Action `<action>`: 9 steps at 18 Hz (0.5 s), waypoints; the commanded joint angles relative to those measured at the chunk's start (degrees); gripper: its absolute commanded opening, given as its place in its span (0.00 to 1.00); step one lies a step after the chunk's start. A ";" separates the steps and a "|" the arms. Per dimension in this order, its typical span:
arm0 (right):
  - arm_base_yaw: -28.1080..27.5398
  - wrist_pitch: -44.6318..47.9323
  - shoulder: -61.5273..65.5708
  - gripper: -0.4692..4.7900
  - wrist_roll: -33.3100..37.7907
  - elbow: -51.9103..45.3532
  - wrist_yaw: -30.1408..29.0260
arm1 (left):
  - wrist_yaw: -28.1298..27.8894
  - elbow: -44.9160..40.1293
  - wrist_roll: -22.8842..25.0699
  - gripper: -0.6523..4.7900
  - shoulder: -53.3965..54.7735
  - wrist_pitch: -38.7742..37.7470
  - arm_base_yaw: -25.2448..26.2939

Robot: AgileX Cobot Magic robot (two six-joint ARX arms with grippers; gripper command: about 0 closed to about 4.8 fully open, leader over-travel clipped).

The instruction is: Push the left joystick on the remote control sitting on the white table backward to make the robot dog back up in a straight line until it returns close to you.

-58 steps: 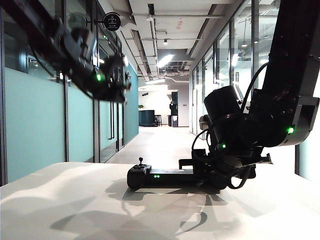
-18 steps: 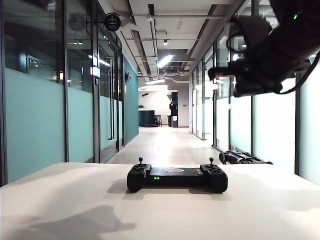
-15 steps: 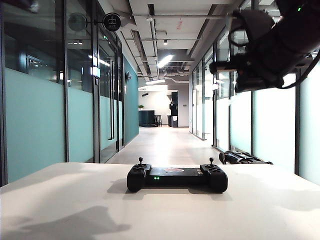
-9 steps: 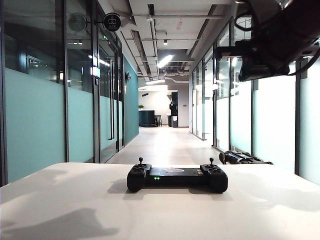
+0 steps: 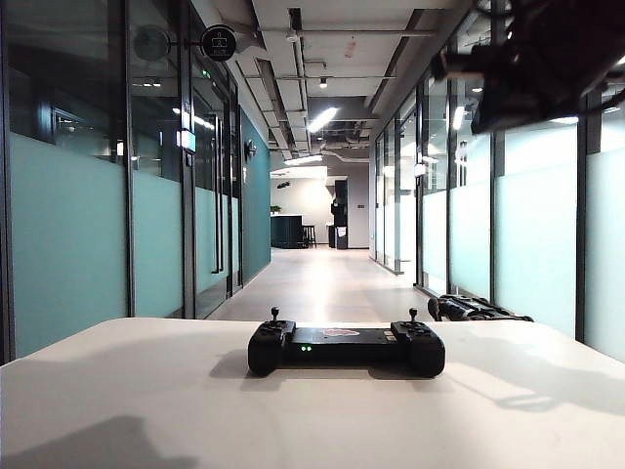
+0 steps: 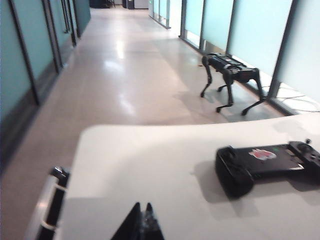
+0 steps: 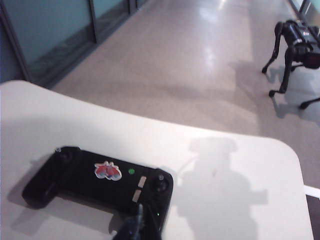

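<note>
Remote control (image 5: 346, 348) mid white table (image 5: 146, 410); robot dog (image 6: 231, 75) on the floor beyond, rightward.

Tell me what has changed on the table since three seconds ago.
Both arms have moved. The right gripper, shut, left the remote control and rose to the upper right; the left gripper left the exterior view. The remote control stayed on the white table; the robot dog has not moved this past second.

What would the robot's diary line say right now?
remote control: flat on white table, untouched | robot dog: standing near table | left gripper: shut, empty | right gripper: shut, above remote
</note>
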 commanded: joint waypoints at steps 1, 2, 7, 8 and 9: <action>0.02 -1.27 -2.08 0.08 -0.20 0.04 -0.11 | 0.24 -2.78 -1.29 0.11 -2.60 0.74 0.07; 0.02 -1.57 -2.64 0.08 -0.33 0.02 -0.13 | 0.26 -3.67 -1.29 0.11 -2.89 0.72 0.07; 0.02 -3.08 -4.24 0.08 -0.83 0.02 -0.50 | 0.26 -4.52 -1.38 0.11 -2.82 -8.70 0.07; 0.02 -3.50 -4.33 0.08 -1.11 0.02 -0.52 | 0.26 -4.52 -1.36 0.11 -2.80 -8.74 0.07; 0.02 -4.31 -4.59 0.08 -1.29 0.02 -0.55 | 0.22 -4.52 -1.81 0.11 -2.82 -8.48 0.09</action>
